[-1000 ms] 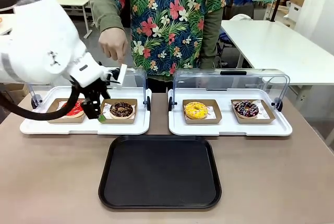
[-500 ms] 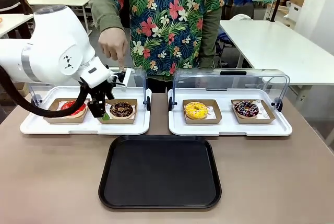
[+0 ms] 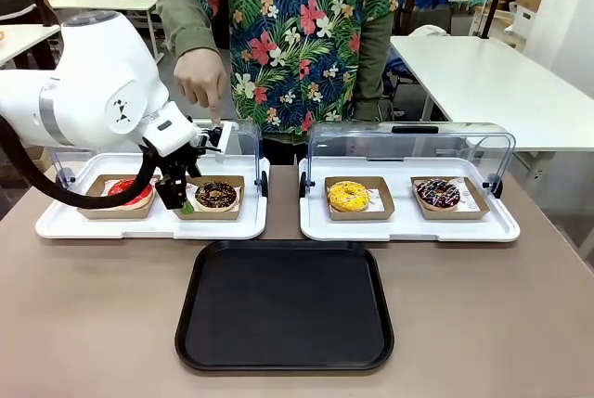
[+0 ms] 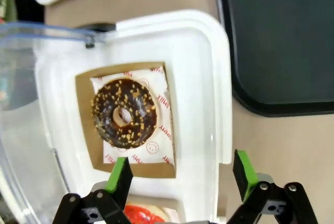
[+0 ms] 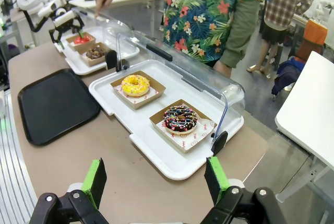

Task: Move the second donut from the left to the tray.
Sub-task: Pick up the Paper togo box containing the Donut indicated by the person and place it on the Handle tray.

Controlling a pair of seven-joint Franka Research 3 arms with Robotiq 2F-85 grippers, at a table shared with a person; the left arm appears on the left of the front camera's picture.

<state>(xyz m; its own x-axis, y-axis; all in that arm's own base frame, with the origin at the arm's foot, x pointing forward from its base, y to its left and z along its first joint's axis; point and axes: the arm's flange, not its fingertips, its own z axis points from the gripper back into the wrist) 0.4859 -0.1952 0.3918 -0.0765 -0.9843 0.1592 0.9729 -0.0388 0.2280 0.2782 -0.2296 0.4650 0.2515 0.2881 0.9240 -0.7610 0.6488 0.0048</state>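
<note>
Left white display tray [image 3: 153,224]: two brown holders. The red-iced donut [image 3: 130,192] is at picture left, and the second donut from the left [image 3: 216,194] sits to its right on white paper in its cardboard holder [image 4: 83,130]. Its clear lid [image 3: 243,138] is tipped up at the back.
Right display tray [image 3: 408,226], lid also up: yellow donut [image 3: 348,196] and dark donut with pink/white streaks [image 3: 438,193].
The black tray [image 3: 283,305] is lower centre of the front view, with nothing on it, just in front of both display trays.

Left gripper [image 3: 176,196] is spread wide and holds nothing. It hangs at the chocolate donut's left edge. In the wrist view one green pad [image 4: 121,174] overlaps the holder's near edge, and the other is out over the bare table past the white rim. Height above the holder is several centimetres.
The left arm hides part of the red donut in the front view. The wrist view cuts that donut off at the bottom edge.

Right gripper [image 5: 156,177] is wide open and holds nothing, low in its own frame, well back from the right display tray.

Person's hand [image 3: 201,78] is in the upper left, finger pointing down just above the left lid.
</note>
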